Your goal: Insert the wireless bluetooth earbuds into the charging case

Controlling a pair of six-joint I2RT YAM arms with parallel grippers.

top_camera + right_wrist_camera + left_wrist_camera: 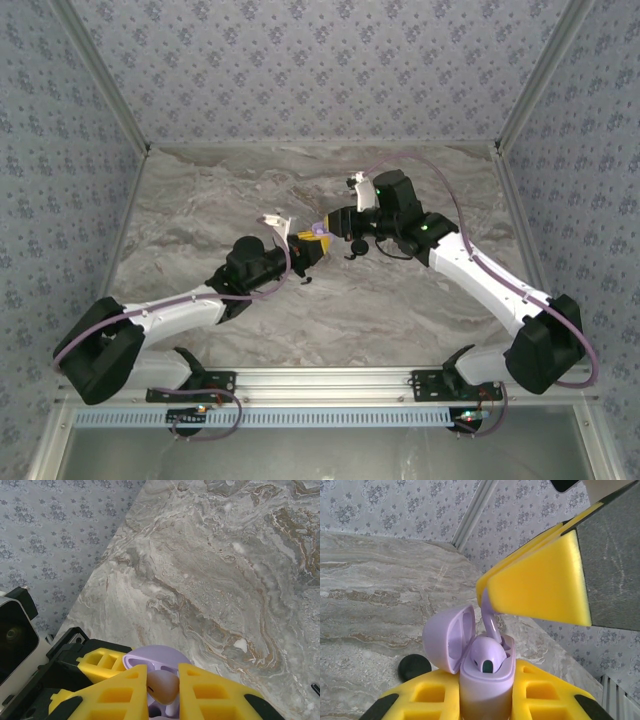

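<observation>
My left gripper (487,692) is shut on a pale lavender charging case (485,700), held upright with its lid (445,637) swung open to the left. One lavender earbud (489,656) sits in the case. My right gripper (162,682) is shut on a second lavender earbud (164,687). It holds that earbud right over the case (155,656), and its stem (490,622) reaches down into the case beside the seated one. In the top view the left gripper (300,250) and right gripper (324,231) meet above the middle of the table.
A round black case (414,667) lies on the marble table (225,580) just beyond the grippers, also seen from above as the black case (358,246). Patterned walls (320,60) close in the back and both sides.
</observation>
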